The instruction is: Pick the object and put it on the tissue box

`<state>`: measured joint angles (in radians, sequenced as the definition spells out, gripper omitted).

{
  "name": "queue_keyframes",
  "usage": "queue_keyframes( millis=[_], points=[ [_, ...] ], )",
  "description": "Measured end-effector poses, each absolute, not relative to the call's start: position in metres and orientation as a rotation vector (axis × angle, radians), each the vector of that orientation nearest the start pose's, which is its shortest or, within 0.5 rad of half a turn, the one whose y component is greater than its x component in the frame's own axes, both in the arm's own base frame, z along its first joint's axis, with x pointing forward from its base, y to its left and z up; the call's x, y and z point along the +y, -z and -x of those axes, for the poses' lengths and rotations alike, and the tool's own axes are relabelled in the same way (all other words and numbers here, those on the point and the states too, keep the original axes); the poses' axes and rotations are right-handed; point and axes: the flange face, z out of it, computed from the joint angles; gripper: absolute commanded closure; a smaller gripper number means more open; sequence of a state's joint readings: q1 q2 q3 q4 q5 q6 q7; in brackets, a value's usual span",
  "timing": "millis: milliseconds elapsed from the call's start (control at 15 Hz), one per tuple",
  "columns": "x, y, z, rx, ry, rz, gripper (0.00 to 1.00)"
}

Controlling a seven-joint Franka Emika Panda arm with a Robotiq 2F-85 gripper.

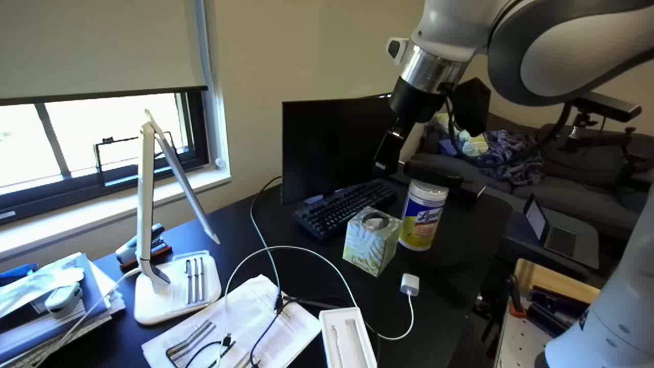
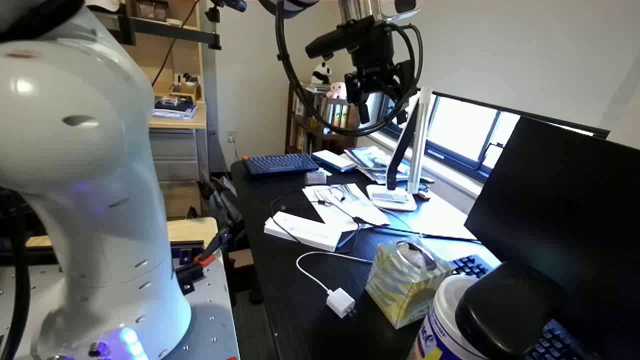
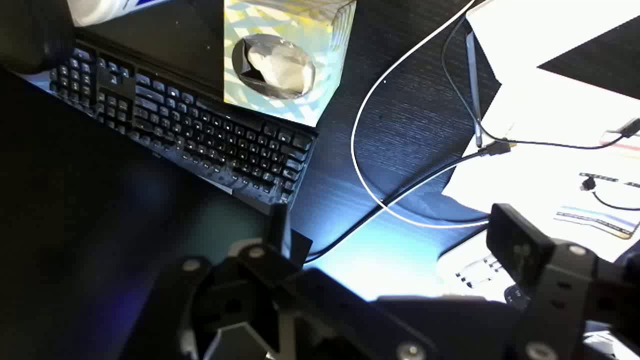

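Observation:
The tissue box [image 1: 372, 243] is a pale green and yellow patterned cube with white tissue in its oval opening. It stands on the black desk and also shows in an exterior view [image 2: 405, 287] and in the wrist view [image 3: 325, 75]. A black rounded object [image 1: 433, 173] rests on top of the Lysol jar [image 1: 421, 217] beside the box; it also shows in an exterior view [image 2: 505, 310] and at the upper left of the wrist view [image 3: 35, 37]. My gripper [image 2: 383, 116] is high above the desk, apart from both. In the wrist view its fingers [image 3: 397, 235] are spread with nothing between them.
A monitor [image 1: 334, 148] and a keyboard [image 1: 345, 207] stand behind the box. A white charger [image 1: 410, 284] with a cable lies in front. A desk lamp [image 1: 145, 204], papers [image 1: 255, 317] and a white tray [image 1: 347, 337] occupy the desk's other side.

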<state>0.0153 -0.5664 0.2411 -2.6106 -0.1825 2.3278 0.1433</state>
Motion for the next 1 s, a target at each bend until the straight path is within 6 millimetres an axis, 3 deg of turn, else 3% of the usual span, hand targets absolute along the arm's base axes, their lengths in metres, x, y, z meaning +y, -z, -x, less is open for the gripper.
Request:
queue_keyframes(
  millis=[267, 533, 733, 1000],
  points=[
    [0.1, -0.459, -0.383, -0.34, 0.519, 3.302, 0.0],
    [0.114, -0.449, -0.394, -0.393, 0.545, 3.256, 0.0],
    [0.135, -0.426, -0.412, -0.423, 0.537, 3.185, 0.0],
    [0.173, -0.38, -0.447, -0.426, 0.455, 3.09, 0.0]
  ],
)
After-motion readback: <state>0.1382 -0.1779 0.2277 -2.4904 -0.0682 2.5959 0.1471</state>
